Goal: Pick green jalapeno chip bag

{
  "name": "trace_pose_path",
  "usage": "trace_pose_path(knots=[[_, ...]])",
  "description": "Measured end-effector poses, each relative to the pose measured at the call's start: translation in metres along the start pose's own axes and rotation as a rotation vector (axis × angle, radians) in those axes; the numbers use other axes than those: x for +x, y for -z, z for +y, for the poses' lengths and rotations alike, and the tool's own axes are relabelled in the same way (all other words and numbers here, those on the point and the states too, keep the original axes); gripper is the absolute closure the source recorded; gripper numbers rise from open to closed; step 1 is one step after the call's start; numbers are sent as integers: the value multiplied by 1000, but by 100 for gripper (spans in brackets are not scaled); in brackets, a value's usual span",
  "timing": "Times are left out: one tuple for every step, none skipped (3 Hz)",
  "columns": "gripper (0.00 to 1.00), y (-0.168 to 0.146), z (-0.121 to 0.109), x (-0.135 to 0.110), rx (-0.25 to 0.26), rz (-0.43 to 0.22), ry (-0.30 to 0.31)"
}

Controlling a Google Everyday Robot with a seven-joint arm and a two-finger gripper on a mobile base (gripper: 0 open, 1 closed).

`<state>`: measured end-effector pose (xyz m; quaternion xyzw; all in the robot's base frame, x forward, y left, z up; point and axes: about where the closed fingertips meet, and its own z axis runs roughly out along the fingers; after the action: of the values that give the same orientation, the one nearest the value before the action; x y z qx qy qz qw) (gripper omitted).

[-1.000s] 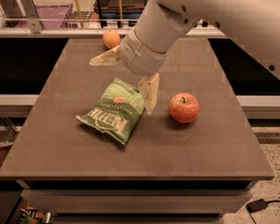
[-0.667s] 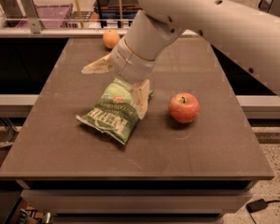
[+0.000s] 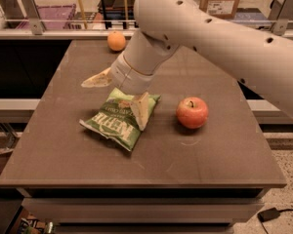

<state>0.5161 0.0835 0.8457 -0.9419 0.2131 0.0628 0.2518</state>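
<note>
Camera view: gripper (image 3: 118,95) splayed wide, nothing held. Green jalapeno chip bag (image 3: 115,123) flat on table (image 3: 210,155) just beneath it; near finger (image 3: 139,112) poss. touching foil. Grasp + lift not yet done.

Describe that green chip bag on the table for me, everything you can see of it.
The crinkly light-green foil chip bag lies flat and slanted on the brown table, left of centre, with large white block letters and a small orange-red emblem near its top. Its edges are creased. The robot's pale two-fingered claw hangs open over its upper end; one finger crosses its right corner, touching or not I cannot tell. A red apple sits apart to its right.
</note>
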Motion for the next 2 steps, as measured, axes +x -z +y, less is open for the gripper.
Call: trace_pose_path(knots=[[16,-1,0,-1,-1,-1,2],[39,-2,-1,-2,-2,-2,4]])
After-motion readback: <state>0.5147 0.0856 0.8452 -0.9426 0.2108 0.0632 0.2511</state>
